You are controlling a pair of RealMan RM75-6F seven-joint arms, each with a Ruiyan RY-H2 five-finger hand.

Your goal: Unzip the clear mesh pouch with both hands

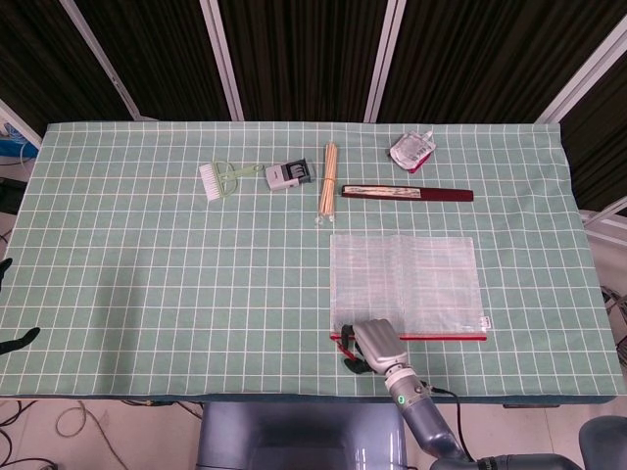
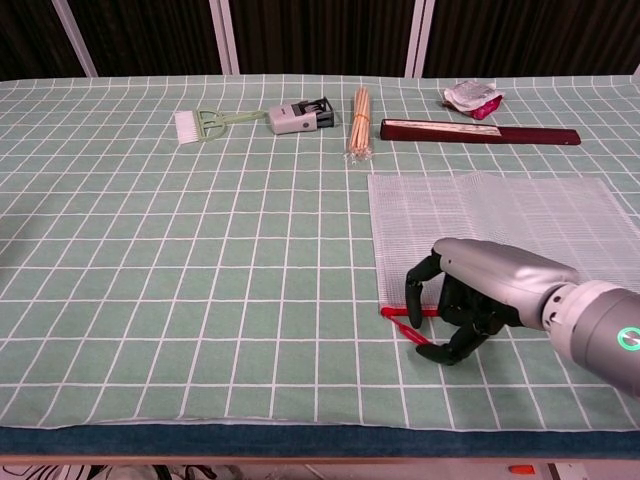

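The clear mesh pouch [image 2: 490, 225] lies flat on the table [image 2: 180, 260], just in front of the long dark red case [image 2: 480, 131], with its red zipper [image 1: 441, 337] along the edge nearest the robot. That edge faces the arms, which probably puts the zipper within easy reach. The right hand [image 2: 470, 295] sits at the zipper's left end, fingers curled down around the red pull strap [image 2: 412, 331]. Its fingertips are still apart, with the thumb over the strap's dark end, though the chest view does not show the contact cleanly. The left hand is only at the far left edge of the head view, so nothing pins the pouch yet; pulling the strap alone would likely drag the pouch rather than open it.
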